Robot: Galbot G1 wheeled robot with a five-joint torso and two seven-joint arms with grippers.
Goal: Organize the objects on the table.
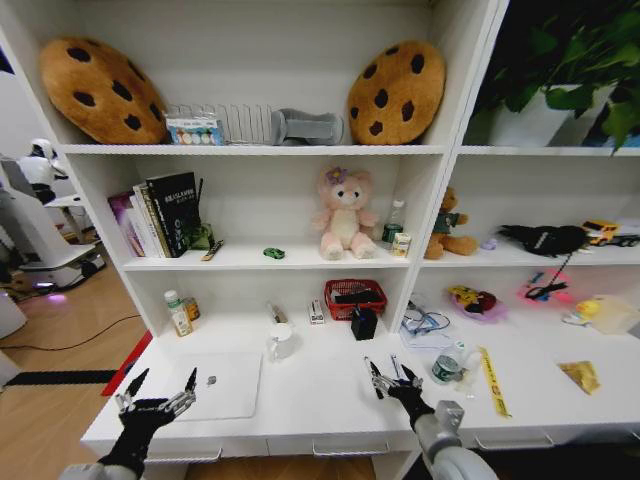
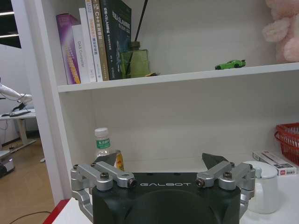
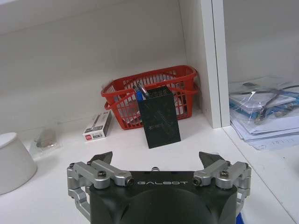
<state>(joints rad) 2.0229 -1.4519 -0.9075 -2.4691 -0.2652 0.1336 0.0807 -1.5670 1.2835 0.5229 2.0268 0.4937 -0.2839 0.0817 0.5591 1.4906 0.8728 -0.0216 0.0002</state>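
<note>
My left hand [image 1: 160, 392] and right hand [image 1: 395, 378] are both released; I'd approach the laptop [image 1: 222, 385] squarely.

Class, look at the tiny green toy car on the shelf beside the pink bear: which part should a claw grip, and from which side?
Probably grip the green toy car across its narrow body, at its two long sides, coming from the open shelf front. It sits low and flat on its wheels, with the next shelf overhead limiting a top approach.
</note>
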